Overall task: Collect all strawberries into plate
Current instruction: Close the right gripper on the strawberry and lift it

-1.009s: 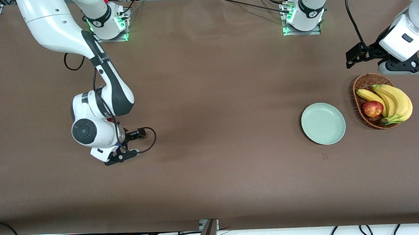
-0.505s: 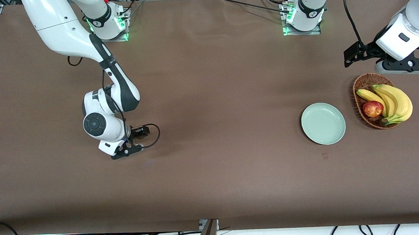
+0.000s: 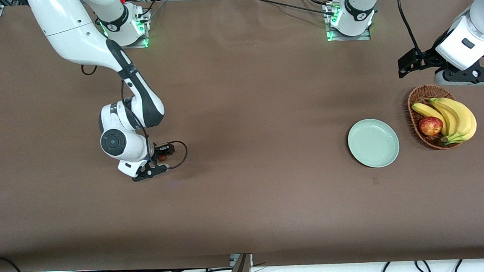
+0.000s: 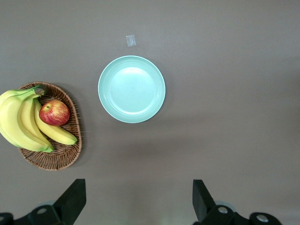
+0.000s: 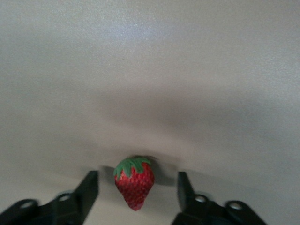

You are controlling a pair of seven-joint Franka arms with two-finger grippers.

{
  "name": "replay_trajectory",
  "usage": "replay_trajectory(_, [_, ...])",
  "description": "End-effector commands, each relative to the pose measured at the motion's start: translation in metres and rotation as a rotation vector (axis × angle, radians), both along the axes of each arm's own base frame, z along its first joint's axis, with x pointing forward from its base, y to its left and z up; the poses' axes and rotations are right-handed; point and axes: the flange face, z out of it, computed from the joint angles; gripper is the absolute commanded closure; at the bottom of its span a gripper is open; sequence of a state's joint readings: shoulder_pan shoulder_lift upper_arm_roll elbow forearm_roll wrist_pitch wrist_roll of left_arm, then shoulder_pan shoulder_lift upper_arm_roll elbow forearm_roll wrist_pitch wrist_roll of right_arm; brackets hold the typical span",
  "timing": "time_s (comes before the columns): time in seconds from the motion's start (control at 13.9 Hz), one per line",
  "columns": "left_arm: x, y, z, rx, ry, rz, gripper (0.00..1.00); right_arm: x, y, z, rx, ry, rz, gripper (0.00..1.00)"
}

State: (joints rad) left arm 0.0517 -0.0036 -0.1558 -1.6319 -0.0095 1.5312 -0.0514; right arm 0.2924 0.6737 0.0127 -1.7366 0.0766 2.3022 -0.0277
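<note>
One strawberry [image 5: 134,186], red with a green cap, lies on the brown cloth between the spread fingers of my right gripper [image 5: 137,182], touching neither finger. In the front view it shows as a small red spot [image 3: 162,158] beside the right gripper [image 3: 158,163], which is low at the table toward the right arm's end. Other strawberries are out of view. The mint-green plate [image 3: 373,142] is empty and also shows in the left wrist view [image 4: 131,89]. My left gripper [image 3: 465,79] is open and empty, its fingers [image 4: 75,200] wide apart, held high over the table beside the basket.
A brown wicker basket [image 3: 418,97] with bananas [image 3: 455,116] and a red-yellow apple [image 3: 430,126] stands beside the plate toward the left arm's end. A small tape mark [image 3: 375,180] lies nearer to the front camera than the plate.
The right arm has shifted a little toward the left arm's end with its gripper coming down lower, and the strawberry now shows beside it. The left gripper has barely moved.
</note>
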Motion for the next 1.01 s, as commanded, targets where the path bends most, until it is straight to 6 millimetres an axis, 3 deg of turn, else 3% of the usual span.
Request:
replay_trajectory(0.0, [0.004, -0.003, 0.006, -0.014, 0.001, -0.013, 0.0, -0.007, 0.001, 0.005, 0.016, -0.005, -0.014, 0.61])
replay_trajectory(0.14, [0.003, -0.004, 0.002, -0.023, 0.021, -0.011, 0.0, -0.007, 0.001, 0.006, 0.014, 0.002, -0.013, 0.88])
replay_trajectory(0.22, [0.001, -0.01, 0.0, -0.023, 0.035, -0.024, 0.0, -0.006, 0.003, 0.008, 0.016, -0.002, -0.012, 0.96])
replay_trajectory(0.36, [-0.002, -0.024, -0.004, -0.024, 0.064, -0.049, 0.0, -0.001, 0.018, 0.022, 0.041, -0.025, -0.006, 0.96])
replay_trajectory(0.5, [-0.007, -0.041, -0.023, -0.031, 0.137, -0.084, 0.0, 0.002, 0.052, 0.041, 0.131, -0.035, -0.081, 0.96])
replay_trajectory(0.58, [-0.006, -0.056, -0.042, -0.023, 0.205, -0.116, 0.0, -0.003, 0.076, 0.045, 0.148, -0.027, -0.163, 0.96])
replay_trajectory(0.65, [-0.005, -0.067, -0.066, -0.018, 0.279, -0.137, 0.0, -0.012, 0.113, 0.053, 0.153, -0.031, -0.213, 0.96])
replay_trajectory(0.72, [-0.005, -0.071, -0.073, -0.015, 0.302, -0.137, 0.0, -0.022, 0.151, 0.058, 0.154, -0.03, -0.269, 0.96])
replay_trajectory(0.87, [-0.014, -0.06, -0.043, -0.013, 0.252, -0.127, 0.0, -0.038, 0.223, 0.062, 0.172, -0.038, -0.385, 0.96])
replay_trajectory(0.94, [-0.013, -0.056, -0.04, -0.017, 0.245, -0.121, 0.0, -0.046, 0.257, 0.066, 0.197, -0.053, -0.441, 0.96])
